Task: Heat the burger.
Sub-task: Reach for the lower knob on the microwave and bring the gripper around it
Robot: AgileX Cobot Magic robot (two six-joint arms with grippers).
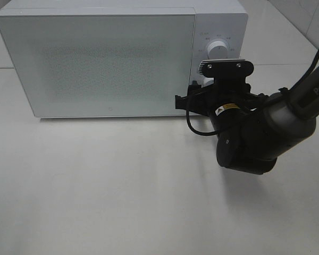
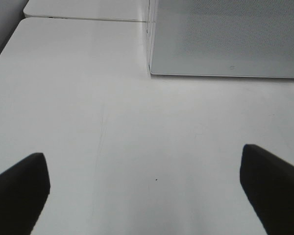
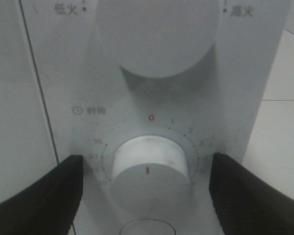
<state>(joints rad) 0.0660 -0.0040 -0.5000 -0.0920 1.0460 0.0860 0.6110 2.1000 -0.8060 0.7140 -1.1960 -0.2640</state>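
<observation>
Microwave [image 1: 223, 16], white, fills the top of the high view, standing on a white table [image 1: 122, 202]. Its frosted door [image 1: 95, 64] is shut, and we cannot see through it. Right of the door is a control panel with an upper knob [image 1: 218, 49]. The dark right arm [image 1: 266, 127] reaches in from the right. Its wrist covers the lower panel, so the fingers of that arm's gripper are hidden here.

The left wrist view shows what the high view leaves out. The left gripper [image 2: 146, 188] is released, its two dark fingers [image 2: 19, 191] spread wide over the table. A corner of the microwave lies ahead of it.

The right wrist view goes close to the panel. The right gripper [image 3: 147, 183] is released, with one finger on either side of the timer knob [image 3: 149, 164], near it but not touching. Numbers ring the knob, with a red zero.

We find the burger in no view, and we cannot tell whether it sits behind the shut door.
</observation>
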